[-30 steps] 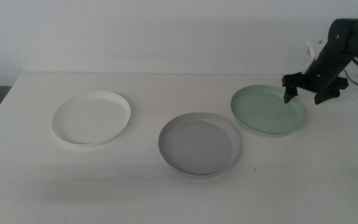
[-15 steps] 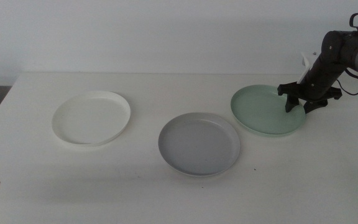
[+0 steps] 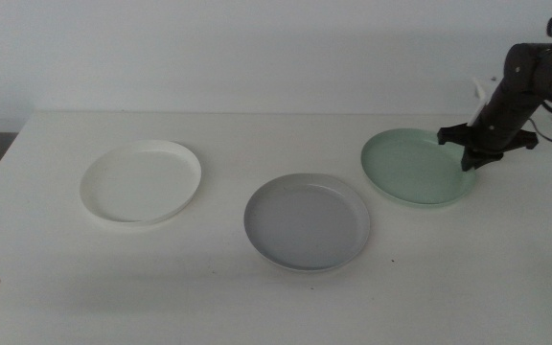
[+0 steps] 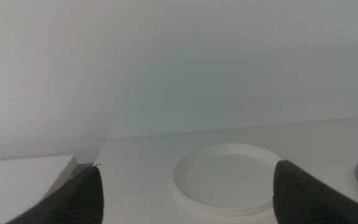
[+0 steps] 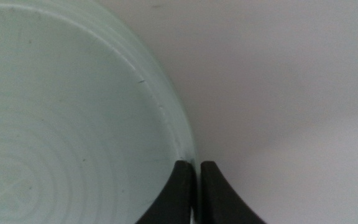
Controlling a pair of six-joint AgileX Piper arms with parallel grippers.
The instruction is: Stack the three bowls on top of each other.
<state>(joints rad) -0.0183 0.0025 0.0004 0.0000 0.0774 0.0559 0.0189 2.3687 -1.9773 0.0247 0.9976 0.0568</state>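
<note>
Three shallow bowls lie apart on the white tabletop (image 3: 257,297): the white bowl (image 3: 141,180) toward the left, the grey bowl (image 3: 307,220) in the middle nearer the camera, and the mint green bowl (image 3: 420,167) to the right. The right end effector (image 3: 471,151) is at the green bowl's right edge, its two jaws pinched together on the low rim, one inside and one outside. The left end effector (image 4: 185,193) waits raised at the tabletop's near left corner, jaws wide apart, facing the white bowl.
</note>
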